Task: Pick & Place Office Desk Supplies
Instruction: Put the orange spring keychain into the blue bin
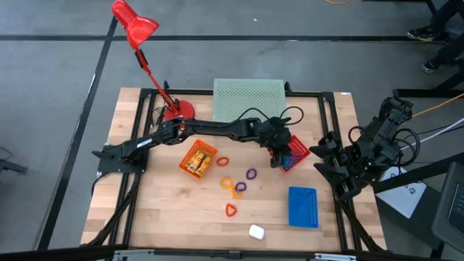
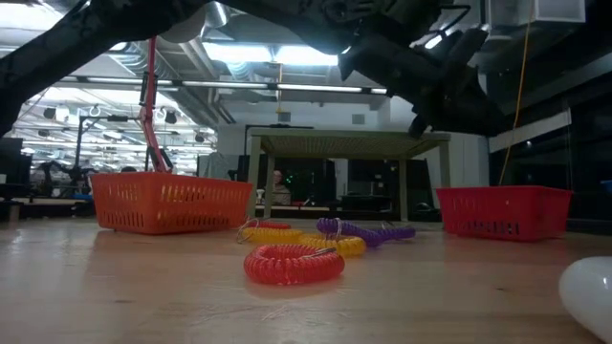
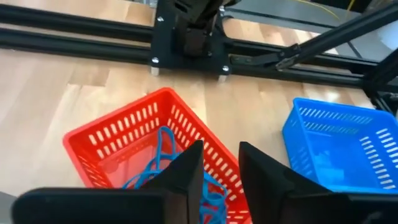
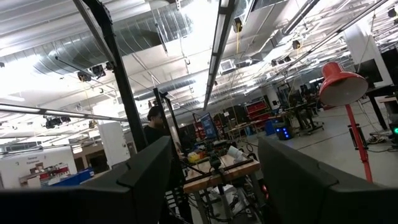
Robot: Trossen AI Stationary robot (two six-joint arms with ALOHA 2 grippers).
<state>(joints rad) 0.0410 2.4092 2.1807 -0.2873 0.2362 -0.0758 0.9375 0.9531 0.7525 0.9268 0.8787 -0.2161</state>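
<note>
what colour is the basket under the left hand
Red, with blue loops inside; the red basket shows best in the left wrist view.

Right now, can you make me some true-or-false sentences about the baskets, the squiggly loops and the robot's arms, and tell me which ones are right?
1. The left gripper is above the red basket. True.
2. The red basket holds blue loops. True.
3. The yellow tubes lie in the blue basket. False: they lie in the orange basket.
4. The right gripper holds a purple loop. False: it is open, empty and off at the table's right edge.
5. A red loop lies on the bare table. True.
</note>
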